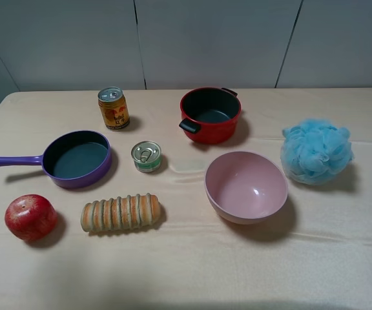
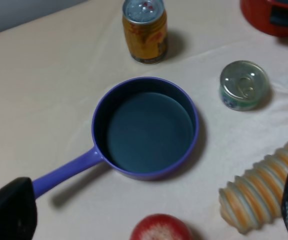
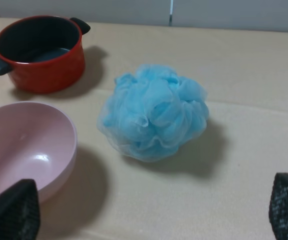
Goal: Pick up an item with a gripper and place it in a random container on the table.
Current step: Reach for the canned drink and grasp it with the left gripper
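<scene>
- Orange-yellow can (image 1: pixel 113 108) stands upright on the beige cloth table (image 1: pixel 192 268), at the far left, just behind the purple pan (image 1: pixel 79 158). It is well apart from the empty pink bowl (image 1: pixel 246 187).
- Nothing is held, so the task looks to be at its start: reaching for the can.
- Left gripper (image 2: pixel 151 209) hovers short of the pan, fingers spread wide and empty, with the can ahead of it.
- Right gripper (image 3: pixel 150 209) is likewise spread and empty, near the bowl.
- Next, the left gripper probably has to pass over the pan and close on the can's sides.
</scene>
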Tool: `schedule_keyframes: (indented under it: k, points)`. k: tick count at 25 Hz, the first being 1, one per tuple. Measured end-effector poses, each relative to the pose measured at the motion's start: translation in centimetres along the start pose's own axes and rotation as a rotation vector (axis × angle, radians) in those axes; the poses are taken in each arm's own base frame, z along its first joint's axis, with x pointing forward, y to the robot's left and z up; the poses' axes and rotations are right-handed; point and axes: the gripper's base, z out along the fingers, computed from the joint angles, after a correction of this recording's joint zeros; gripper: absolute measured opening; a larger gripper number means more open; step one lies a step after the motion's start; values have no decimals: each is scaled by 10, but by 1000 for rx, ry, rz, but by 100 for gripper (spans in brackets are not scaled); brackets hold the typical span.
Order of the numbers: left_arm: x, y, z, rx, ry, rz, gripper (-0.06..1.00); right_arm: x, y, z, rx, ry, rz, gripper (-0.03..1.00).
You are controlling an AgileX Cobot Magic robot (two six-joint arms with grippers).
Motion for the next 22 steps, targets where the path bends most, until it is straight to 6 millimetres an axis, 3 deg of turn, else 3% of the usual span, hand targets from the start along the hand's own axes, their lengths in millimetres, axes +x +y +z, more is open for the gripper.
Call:
schedule_keyframes:
  k: [11,22]
  points:
    - [-32,18,51,-66,19,49,99,0,0,0,0,0,0,69]
    - [-48,27,89,-99,-22,76,99,0,0,0,0,0,0,69]
